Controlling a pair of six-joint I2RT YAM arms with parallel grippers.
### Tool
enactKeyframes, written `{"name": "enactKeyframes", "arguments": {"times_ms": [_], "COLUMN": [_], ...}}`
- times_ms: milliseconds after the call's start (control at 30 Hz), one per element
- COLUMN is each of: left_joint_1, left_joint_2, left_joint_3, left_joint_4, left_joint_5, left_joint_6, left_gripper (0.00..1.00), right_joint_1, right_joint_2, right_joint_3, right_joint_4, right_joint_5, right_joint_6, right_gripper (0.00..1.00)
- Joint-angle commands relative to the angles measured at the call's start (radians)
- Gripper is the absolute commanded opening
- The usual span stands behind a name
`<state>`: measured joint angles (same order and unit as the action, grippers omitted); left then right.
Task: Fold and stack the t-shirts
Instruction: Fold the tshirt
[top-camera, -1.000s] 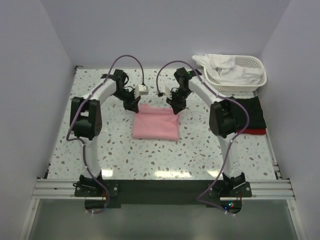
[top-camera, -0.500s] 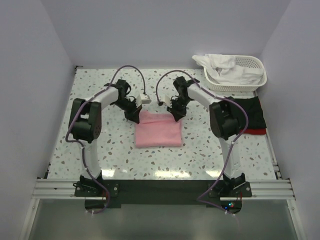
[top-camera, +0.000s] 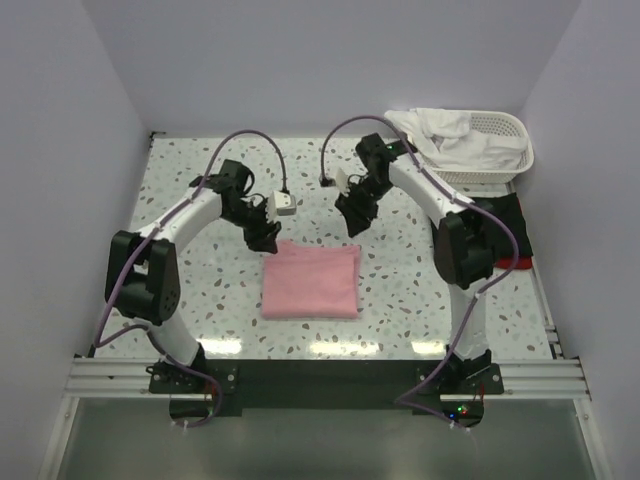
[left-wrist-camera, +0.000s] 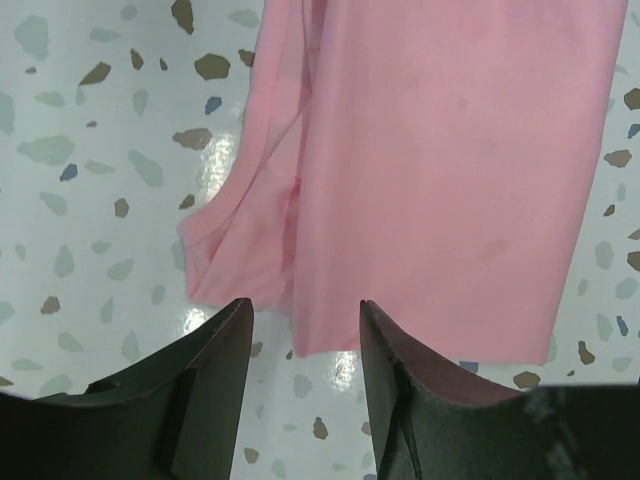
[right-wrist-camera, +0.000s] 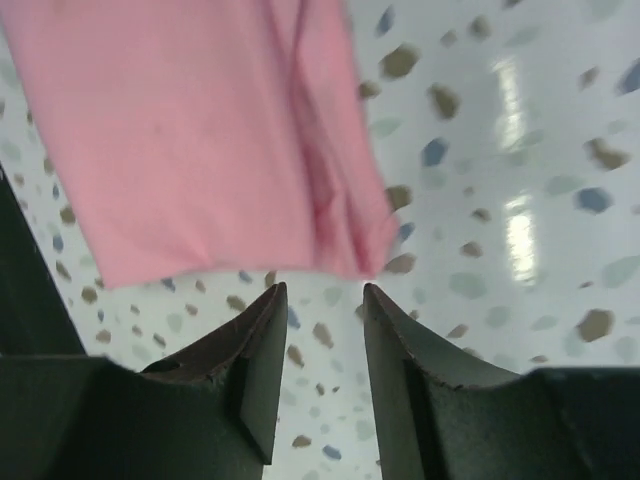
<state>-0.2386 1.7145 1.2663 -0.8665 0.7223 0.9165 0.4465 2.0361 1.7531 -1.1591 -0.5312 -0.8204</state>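
Speckled terrazzo table (top-camera: 200, 300) inside plain white walls, both arms reaching out over the middle. The pink t-shirt (top-camera: 310, 280) lies folded flat at about the centre of the table.

The left gripper (top-camera: 264, 237) hangs over the shirt's far-left corner and the right gripper (top-camera: 352, 222) over the far-right corner. Both have their jaws parted a fair way with nothing between them. On the left wrist cam, the two dark fingers (left-wrist-camera: 215, 370) straddle bare tabletop, and the corner of the pink cloth sits right at the tips but isn't pinched. Same on the right wrist cam: fingers (right-wrist-camera: 255, 360) apart, speckled surface in the gap, pink edge just past the tips.

The white lattice basket (top-camera: 500, 160) sits at the far-right corner with a white t-shirt (top-camera: 445, 135) bunched up inside, and some of it is flopping over the far-left rim. Just on the near side of the basket there's a black t-shirt (top-camera: 505, 222) lying flat with a red t-shirt (top-camera: 516, 263) peeking out along its near edge. The right arm partly blocks both.

The pink one is folded close to square, a touch longer across the table than front to back, and sits slightly skewed. Layered edges show along its far side. Can't tell which end is the collar.
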Motion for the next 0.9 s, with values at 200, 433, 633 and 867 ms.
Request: {"name": "enactKeyframes", "arguments": {"times_ms": [200, 433, 633, 867], "left_joint_1": [-0.155, -0.205, -0.231, -0.248], "left_joint_2": [0.065, 0.146, 0.181, 0.157], "left_joint_3": [-0.001, 0.010, -0.004, -0.053], "left_joint_4": [0.244, 0.287, 0.284, 0.254], "left_joint_5": [-0.030, -0.052, -0.053, -0.038], "left_joint_6": [-0.040, -0.064, -0.053, -0.013], "left_gripper": [0.52, 0.54, 0.48, 0.23], "right_joint_1": [-0.020, -0.017, -0.014, -0.009], "right_joint_2": [0.285, 0.337, 0.345, 0.337], "right_joint_3": [0.362, 0.296, 0.250, 0.215], "right_joint_4": [0.005, 0.114, 0.168, 0.161], "right_joint_5": [-0.262, -0.345, -0.368, -0.365], "right_joint_6": [0.467, 0.607, 0.638, 0.613], "right_gripper": [0.22, 0.17, 0.15, 0.15]}}
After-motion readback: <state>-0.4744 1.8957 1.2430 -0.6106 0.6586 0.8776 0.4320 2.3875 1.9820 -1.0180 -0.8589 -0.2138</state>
